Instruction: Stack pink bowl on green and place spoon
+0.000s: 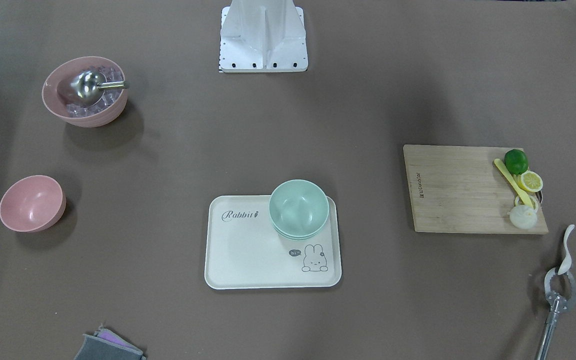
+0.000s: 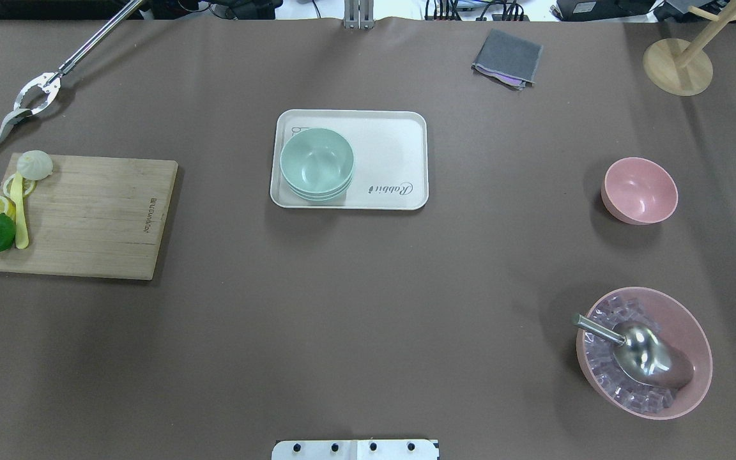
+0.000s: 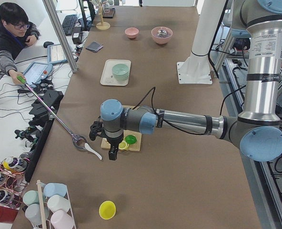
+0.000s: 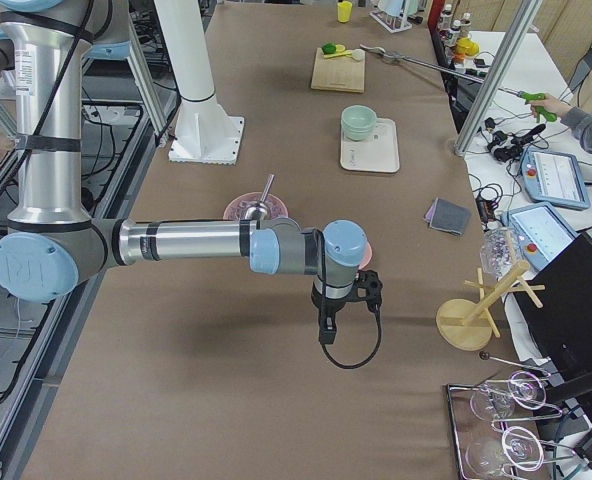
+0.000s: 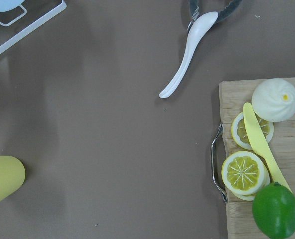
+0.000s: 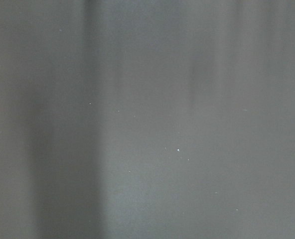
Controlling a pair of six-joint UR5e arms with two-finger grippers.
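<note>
1. the small pink bowl (image 1: 32, 203) is sitting upright and empty on the tabletop (image 1: 368, 300), on the robot's right side, well apart from the tray (image 1: 248, 265)
2. the green bowl (image 1: 298, 207) is sitting in one corner of that tray, looking like the top of a little nested green stack
3. the white spoon (image 1: 566, 250) is lying way over on the robot's left, its scoop end sitting in the ring jaws of a long grabber tool (image 1: 559, 292), just beside the cutting board (image 1: 458, 200)
4. the left claw (image 3: 113, 156) is pointing down over the board's end by the lime (image 1: 516, 161) and lemon slices (image 5: 244, 172); can't tell if it's released or clenched
5. the right claw (image 4: 326, 335) is hanging over bare tabletop, and I can't tell its state either
6. a bigger pink bowl (image 1: 113, 112) is holding ice cubes (image 1: 113, 75) and a metal scoop (image 1: 85, 90)
</note>
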